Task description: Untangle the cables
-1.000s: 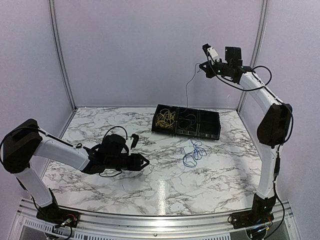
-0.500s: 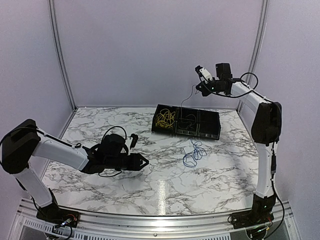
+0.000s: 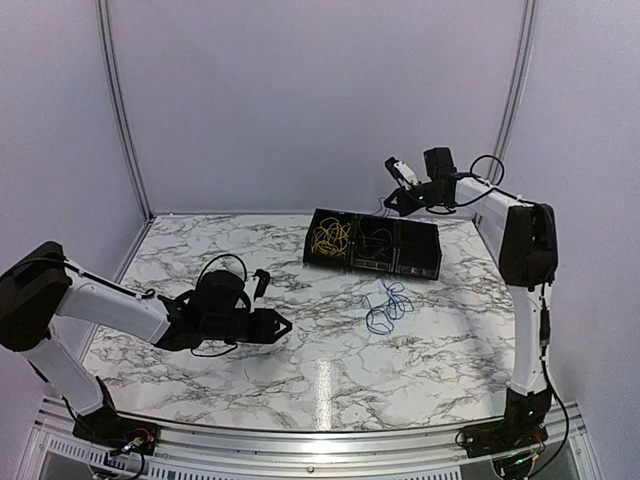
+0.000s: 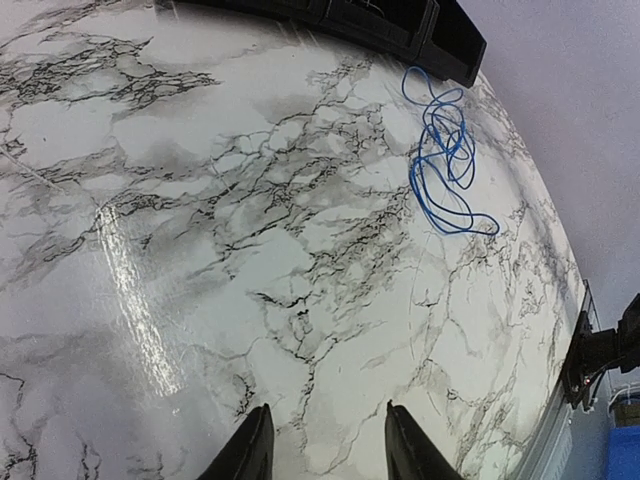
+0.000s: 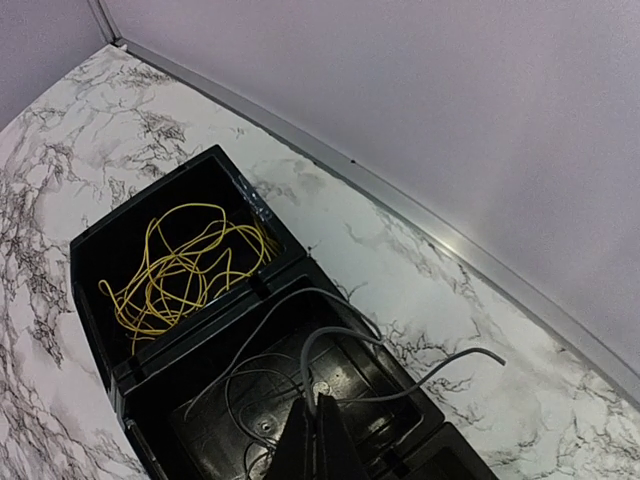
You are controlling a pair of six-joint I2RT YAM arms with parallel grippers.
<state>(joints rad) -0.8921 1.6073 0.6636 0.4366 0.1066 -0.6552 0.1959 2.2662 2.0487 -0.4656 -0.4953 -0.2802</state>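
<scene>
A black tray (image 3: pixel 425 262) with three compartments stands at the back of the table. The yellow cable (image 3: pixel 329 238) lies coiled in its left compartment, also in the right wrist view (image 5: pixel 175 265). My right gripper (image 3: pixel 390 202) hangs over the tray's far edge, shut on the grey cable (image 5: pixel 330 345). That cable loops down into the middle compartment, one end sticking out over the table. The blue cable (image 3: pixel 388 303) lies loose on the marble in front of the tray, also in the left wrist view (image 4: pixel 443 160). My left gripper (image 3: pixel 283 324) is open and empty, low over the marble, left of the blue cable.
The tray's right compartment (image 3: pixel 418 250) looks empty. Only bare marble lies under the blue cable. Purple walls enclose the table on three sides, with a metal rail (image 3: pixel 300 445) along the near edge.
My right gripper has come down from high above the tray to just over its far edge, lowering the grey cable into the middle compartment. The left arm shifted slightly.
</scene>
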